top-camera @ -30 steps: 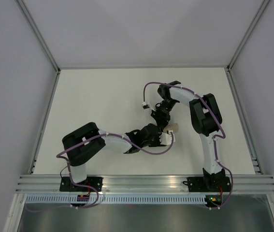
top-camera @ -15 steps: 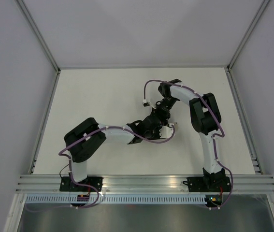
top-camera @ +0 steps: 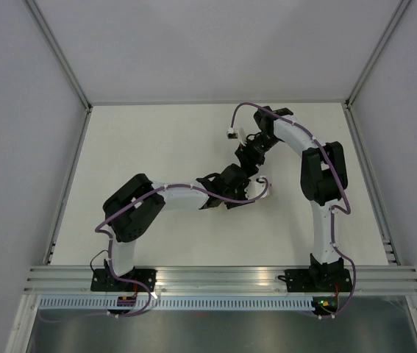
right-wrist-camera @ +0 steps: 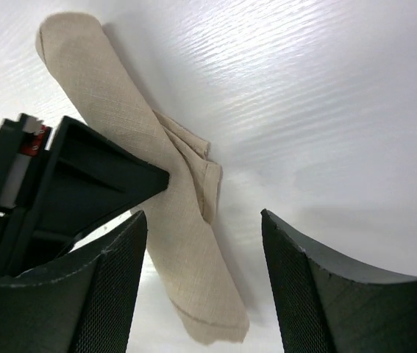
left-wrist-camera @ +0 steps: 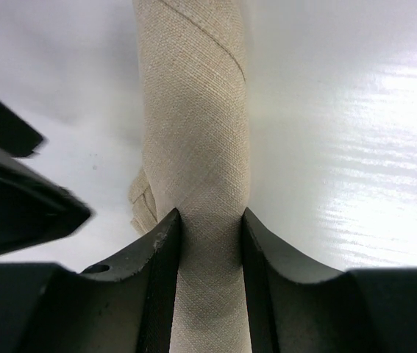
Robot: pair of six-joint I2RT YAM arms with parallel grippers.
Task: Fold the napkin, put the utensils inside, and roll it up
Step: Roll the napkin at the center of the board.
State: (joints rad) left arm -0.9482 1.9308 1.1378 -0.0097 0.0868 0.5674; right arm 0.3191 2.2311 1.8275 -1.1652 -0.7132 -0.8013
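**Napkin rolled up, clamped by the left gripper**

The napkin is a tight tan roll lying on the white table, right of centre. The left wrist view shows a diagonal seam winding across its woven surface. A small bunch of loose folded layers pokes out from one side of the roll, just beside the fingers.

The left gripper has its two dark fingers pressed against opposite sides of the roll, pinching it partway along its length. The rest of the roll runs straight out ahead of them.

The right gripper hangs over the same roll with its jaws spread wide. One end of the napkin lies in the gap between its fingers, nearer one finger than the other. Whether that finger touches it cannot be told. The left gripper's black body crosses the roll on the side of that view.

From above, the two grippers meet closely and hide nearly all of the napkin.
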